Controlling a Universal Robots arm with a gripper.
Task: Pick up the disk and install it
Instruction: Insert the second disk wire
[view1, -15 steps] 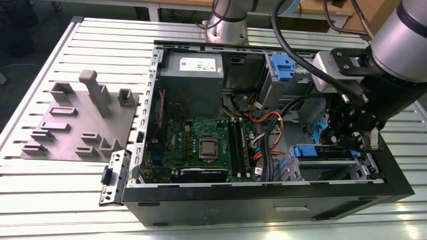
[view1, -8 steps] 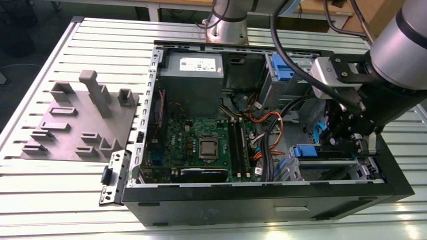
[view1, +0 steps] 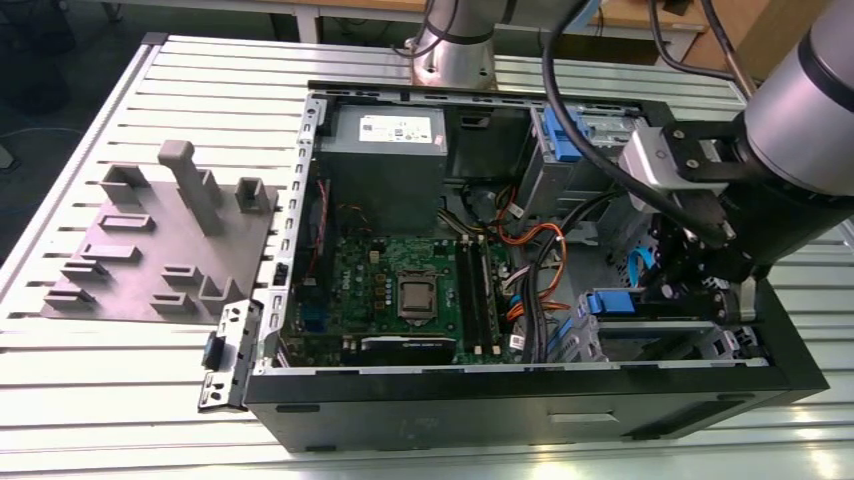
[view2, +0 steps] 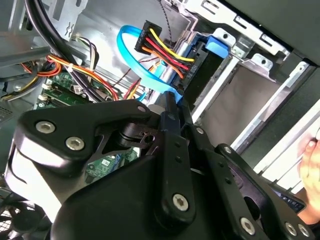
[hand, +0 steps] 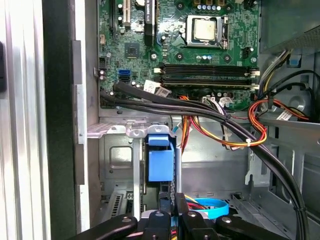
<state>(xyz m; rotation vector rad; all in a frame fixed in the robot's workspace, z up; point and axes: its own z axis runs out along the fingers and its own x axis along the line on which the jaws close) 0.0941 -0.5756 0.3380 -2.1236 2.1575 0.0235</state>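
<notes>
The arm reaches down into the open computer case (view1: 534, 390) at the exterior view's right, its gripper (view2: 172, 102) closed, fingers pressed together at the disk (hand: 161, 162), which stands in the drive cage (hand: 120, 131). The second wrist view shows its plugged cables (view2: 160, 47); the first shows the motherboard (hand: 180, 45).

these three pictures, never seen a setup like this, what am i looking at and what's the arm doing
A robot arm is working inside an open desktop computer case that lies on a slatted metal table. The exterior view looks down on the whole scene from off the arm; both wrist views come from cameras riding near its gripper. The gripper reaches into the drive bay corner, its black fingers closed together beside a blue plastic latch and blue cable. The green motherboard and grey power-supply box sit inside. A grey fixture plate lies beside the case.
</notes>
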